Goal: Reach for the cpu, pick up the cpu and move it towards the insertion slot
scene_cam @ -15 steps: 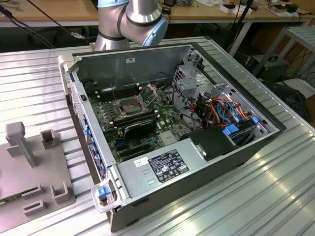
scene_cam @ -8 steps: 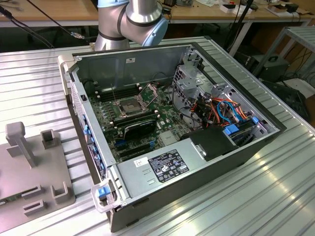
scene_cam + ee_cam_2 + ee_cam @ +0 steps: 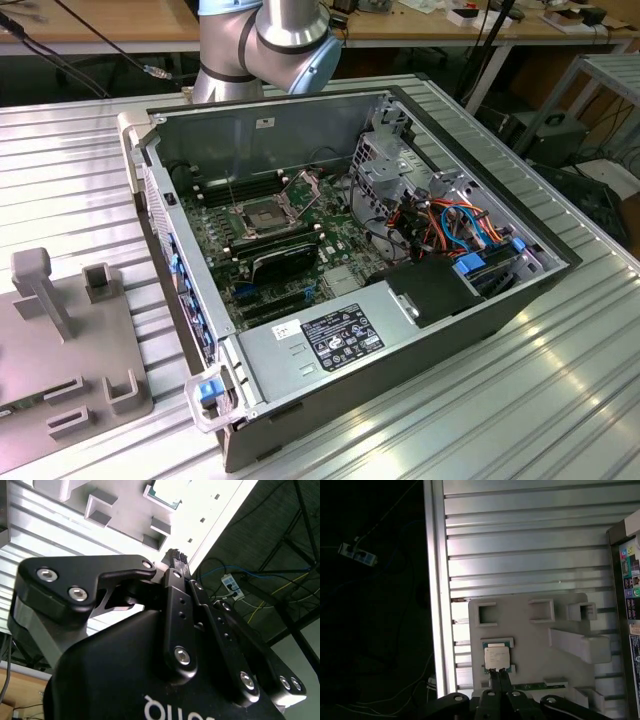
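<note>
the gripper is closed up, its two black fingers pressed together with nothing between them. in the first wrist view the tips line up with the near edge of the cpu and just overlap it. in the second wrist view the gripper stands apart from the cpu, with bare plate between them, so it hangs over the chip and has no hold on it.

the cpu lies flat, pale metal face up, in a square recess of a grey fixture plate, with low raised walls at its sides. the same plate carries several other open pockets and a long raised bar. the plate rests on the ribbed aluminium bench close to the bench's edge. past that edge a power strip and loose cables lie in the dark.

in the exterior view the fixture plate sits at the exterior view's left, beside an open computer case on the same bench. the insertion slot is inside the case on the green motherboard, silver frame around a dark centre, with nothing in it. the cpu is outside the case, well apart from the slot. the robot arm rises behind the case.
</note>
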You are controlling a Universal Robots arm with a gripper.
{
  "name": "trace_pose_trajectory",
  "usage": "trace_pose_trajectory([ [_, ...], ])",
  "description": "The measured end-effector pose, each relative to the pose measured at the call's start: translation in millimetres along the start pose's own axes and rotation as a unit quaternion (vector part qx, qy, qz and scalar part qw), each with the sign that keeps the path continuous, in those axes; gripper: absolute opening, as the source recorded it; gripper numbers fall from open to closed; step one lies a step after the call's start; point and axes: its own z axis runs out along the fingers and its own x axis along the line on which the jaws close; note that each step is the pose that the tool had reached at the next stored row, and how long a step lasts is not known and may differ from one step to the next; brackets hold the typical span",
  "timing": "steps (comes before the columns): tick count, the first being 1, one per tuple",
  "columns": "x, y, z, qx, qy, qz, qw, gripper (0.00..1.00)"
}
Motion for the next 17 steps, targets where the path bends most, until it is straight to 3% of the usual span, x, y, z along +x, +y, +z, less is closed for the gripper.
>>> trace_pose_trajectory([
  [3, 0.0, -0.2, 0.0, 0.0000, 0.0000, 0.000, 1.00000, 0.36],
  [4, 0.0, -0.2, 0.1, 0.0000, 0.0000, 0.000, 1.00000, 0.36],
  [11, 0.0, -0.4, 0.2, 0.0000, 0.0000, 0.000, 1.00000, 0.78],
  [13, 0.0, -0.5, 0.2, 0.0000, 0.0000, 0.000, 1.00000, 0.78],
  [14, 0.0, -0.5, 0.3, 0.0000, 0.0000, 0.000, 1.00000, 0.84],
  [17, 0.0, -0.7, 4.9, 0.0001, 0.0031, -0.008, 0.99997, 0.84],
])
